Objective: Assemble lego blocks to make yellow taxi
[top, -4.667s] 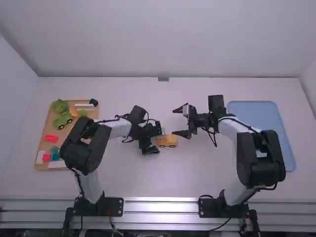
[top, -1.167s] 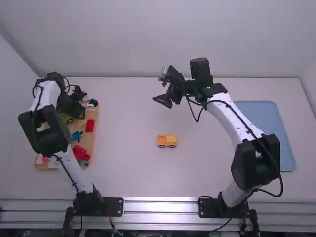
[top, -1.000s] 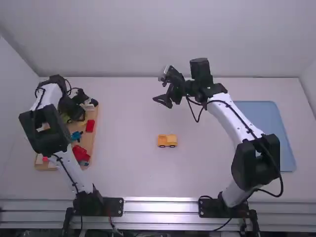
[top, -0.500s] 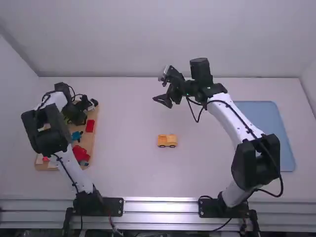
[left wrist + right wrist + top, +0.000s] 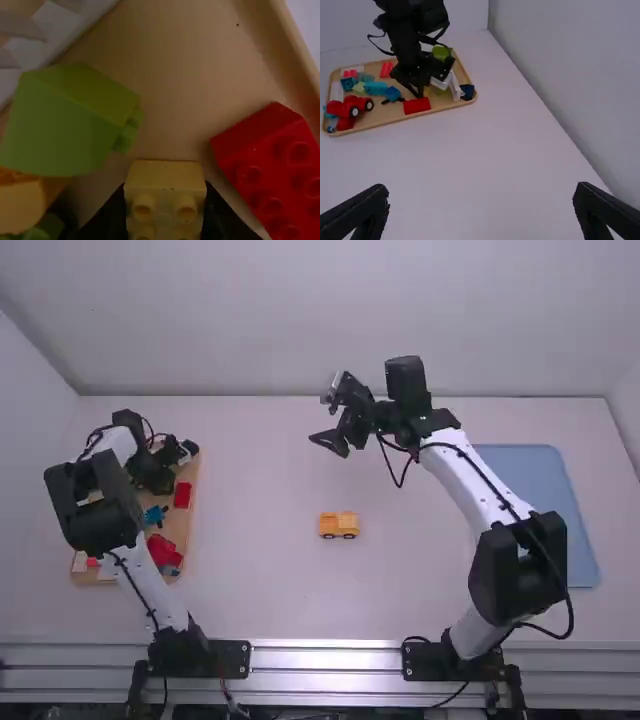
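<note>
left fingers (image 5: 114, 216) clasp yellow block (image 5: 165, 175); right fingers (image 5: 372, 204) spread
likely light, stiff; best held by its flat sides

A pale back wall (image 5: 330, 320) is rising behind the white surface (image 5: 250, 590), and a thin grey line (image 5: 480, 396) is running where they are meeting. A small grey block (image 5: 331, 400) is sitting near the middle of that line. A left wall (image 5: 28, 450) and a right wall (image 5: 628, 430) are flanking the surface. Metal rails (image 5: 325, 672) are lying along its near edge, their middle gleaming brightly. Soft light is spreading over the surface. In the right wrist view, two walls are meeting in an upright corner.
</note>
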### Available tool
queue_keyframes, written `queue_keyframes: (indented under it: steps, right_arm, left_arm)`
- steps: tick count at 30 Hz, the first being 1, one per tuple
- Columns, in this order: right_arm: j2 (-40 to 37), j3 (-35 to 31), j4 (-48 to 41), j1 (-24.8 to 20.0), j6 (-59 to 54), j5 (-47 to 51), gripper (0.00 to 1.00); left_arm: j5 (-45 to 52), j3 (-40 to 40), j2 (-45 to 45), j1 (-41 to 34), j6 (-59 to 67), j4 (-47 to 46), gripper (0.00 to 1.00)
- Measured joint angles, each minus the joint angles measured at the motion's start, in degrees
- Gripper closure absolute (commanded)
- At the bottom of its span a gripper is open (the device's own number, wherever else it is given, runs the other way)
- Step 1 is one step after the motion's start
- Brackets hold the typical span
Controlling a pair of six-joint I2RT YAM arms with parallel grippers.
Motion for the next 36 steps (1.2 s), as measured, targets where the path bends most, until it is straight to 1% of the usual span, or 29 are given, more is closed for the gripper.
queue_keyframes:
  steps: [1,3,4,6,8,9,12,13,16,19,21,22,24,26,27,28,29,31,32,35,36]
  right_arm:
    - [-0.02,0.0,0.13,-0.04,-0.04,0.02,0.01]
    - [-0.02,0.02,0.24,-0.35,0.13,0.0,0.01]
    - [0.0,0.0,0.22,-0.52,0.11,0.02,0.01]
    - [-0.02,0.0,0.26,-0.74,-0.09,0.02,0.01]
    - [-0.02,0.0,0.52,-0.98,0.09,0.02,0.01]
    - [-0.02,0.02,0.61,-1.03,0.26,0.02,0.01]
    - [-0.02,0.0,1.53,-1.11,1.11,0.02,0.01]
    - [-0.02,0.0,1.81,-1.14,1.44,0.02,0.01]
    - [-0.02,0.0,2.36,-1.51,2.34,0.0,0.01]
    - [-0.02,0.0,2.34,-2.16,2.78,0.0,0.01]
    - [-0.02,0.0,2.29,-2.38,2.89,0.02,0.01]
    - [-0.02,0.0,2.21,-2.51,2.93,0.02,0.01]
    - [-0.02,0.0,1.97,-2.73,2.93,-0.02,0.01]
    - [-0.02,0.0,1.46,-2.89,3.04,-0.02,0.01]
    - [-0.02,0.0,1.27,-2.89,2.99,-0.02,0.01]
    - [-0.02,0.0,1.11,-2.89,2.99,-0.02,0.01]
    - [-0.02,0.0,0.68,-2.89,3.02,0.0,0.01]
    - [-0.02,0.0,-0.15,-2.95,3.04,-0.07,0.01]
    - [-0.02,0.0,-0.31,-2.97,2.99,-0.09,0.01]
    - [-0.02,0.0,-1.55,-3.54,2.97,-0.61,0.01]
    - [-0.02,0.0,-1.57,-3.61,3.02,-0.7,0.01]
  left_arm:
    - [0.02,0.48,0.02,-0.02,-0.46,-0.74,0.72]
    - [0.02,4.61,0.09,-0.07,-3.61,-5.66,0.82]
    - [0.2,8.15,0.13,-0.07,-5.95,-9.07,0.89]
    - [1.42,12.98,0.13,-0.11,-8.41,-13.55,0.96]
    - [4.85,18.05,0.07,-0.22,-10.64,-17.4,0.98]
    - [5.11,18.25,0.02,-0.24,-10.71,-17.59,0.98]
    - [10.88,19.12,-0.92,-0.79,-11.76,-18.18,0.98]
    - [12.09,18.45,-1.33,-1.05,-11.78,-17.44,0.98]
    - [14.29,13.05,-4.09,-2.56,-12.0,-14.14,0.98]
    - [14.64,4.76,-8.72,-5.68,-12.02,-10.21,0.98]
    - [14.64,1.38,-10.84,-7.48,-11.96,-8.44,0.98]
    - [14.67,-2.75,-13.6,-10.19,-11.8,-5.64,0.98]
    - [14.69,-6.54,-16.48,-13.62,-10.32,-4.33,0.98]
    - [14.75,-10.21,-19.65,-19.04,-6.95,-3.69,0.98]
    - [14.88,-11.3,-20.57,-21.68,-5.18,-3.56,0.98]
    - [14.93,-11.65,-20.83,-22.75,-4.37,-3.52,0.98]
    - [15.17,-12.74,-21.49,-27.15,-1.7,-3.41,0.98]
    - [15.06,-14.14,-21.53,-33.14,1.2,-2.86,0.98]
    - [14.91,-14.49,-21.53,-34.25,1.6,-2.62,0.98]
    - [13.27,-17.55,-21.53,-41.4,3.56,1.44,0.98]
    - [13.2,-17.81,-21.53,-41.86,3.69,1.75,0.99]
